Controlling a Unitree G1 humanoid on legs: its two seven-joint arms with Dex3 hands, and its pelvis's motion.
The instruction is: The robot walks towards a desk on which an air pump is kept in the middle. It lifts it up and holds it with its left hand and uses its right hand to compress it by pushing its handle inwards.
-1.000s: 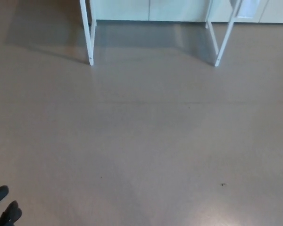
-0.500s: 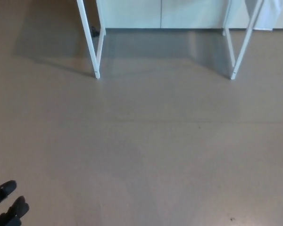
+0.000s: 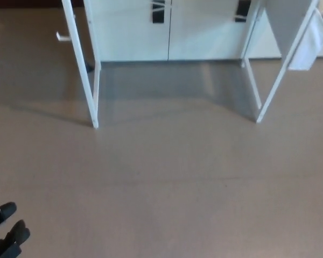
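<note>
Fingers (image 3: 5, 211) of the left hand (image 3: 6, 230) are spread, empty; desk legs (image 3: 94, 97) ahead look closer than before, still approaching, pump unseen.

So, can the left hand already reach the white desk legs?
Probably not. The left hand sits at the bottom-left corner, and a wide stretch of bare floor separates it from the desk legs.

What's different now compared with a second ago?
The whole view has shifted: the white desk legs sit lower and look larger, so the camera has closed in on them. The left hand stays at the bottom-left corner, holding nothing. The floor looks unchanged.
</note>
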